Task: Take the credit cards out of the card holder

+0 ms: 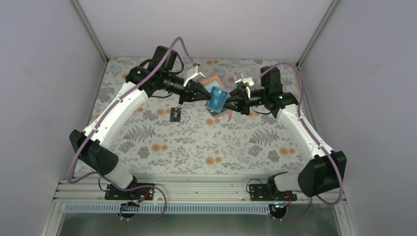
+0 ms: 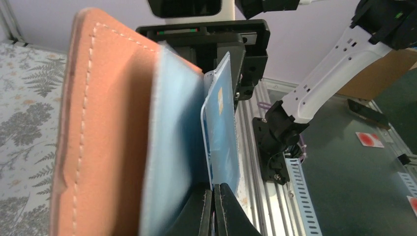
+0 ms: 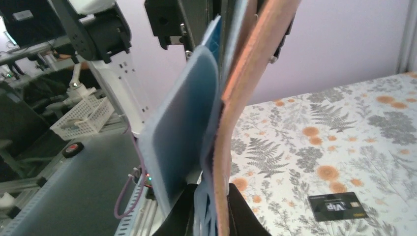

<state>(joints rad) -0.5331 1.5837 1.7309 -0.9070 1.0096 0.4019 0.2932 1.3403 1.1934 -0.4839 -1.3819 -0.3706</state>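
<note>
Presses the fingers (image 2: 204, 216) of the left gripper (image 2: 213, 196) fully together on the lower edge of the blue card (image 2: 222, 132), with no gap visible between them. Shows this card standing partly out of its pocket and overlapping the light blue inside of the card holder (image 2: 108, 123), so not yet free. Closes the right gripper (image 3: 211, 199) on the opposite edge of the holder, one side against the tan outside and the other against the blue inside. Looks like a grip, though how firm is impossible to tell. Holds the holder open in the air between both grippers, above the far middle of the table (image 3: 354, 123), touching nothing below. Leaves the black card (image 3: 338, 206) flat on the table, well apart from the holder, to the left and a little nearer in the top view. Counts therefore, as a judgement, as one card out and a second one about halfway. Shows no red card anywhere; probably inside a pocket, but hidden. Needs next a pull of the blue card to the left, away from the holder, with a firm hold on the right side.
</note>
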